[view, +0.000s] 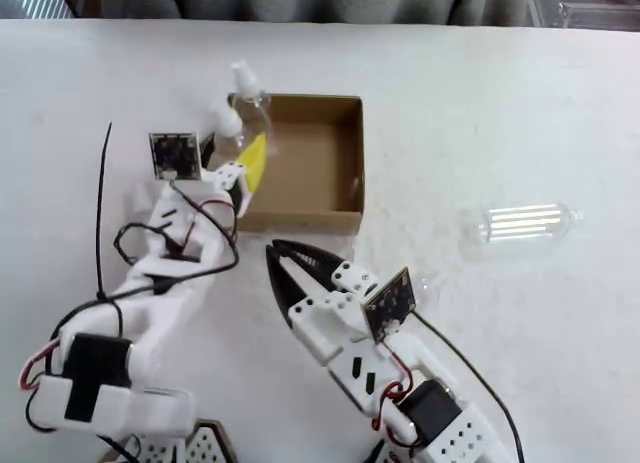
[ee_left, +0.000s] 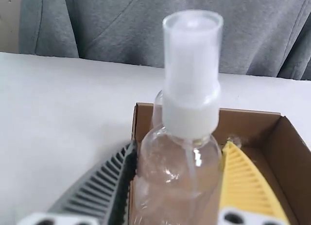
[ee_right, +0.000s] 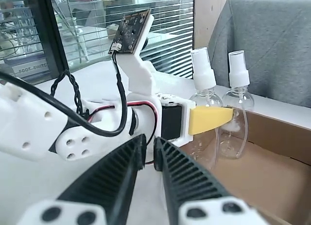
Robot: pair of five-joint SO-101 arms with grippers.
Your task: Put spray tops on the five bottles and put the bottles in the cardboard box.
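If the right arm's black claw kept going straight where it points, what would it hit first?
Probably the left arm's wrist, straight ahead of the right gripper. The bottle which that arm holds and the cardboard box lie beyond. Depth is hard to judge.
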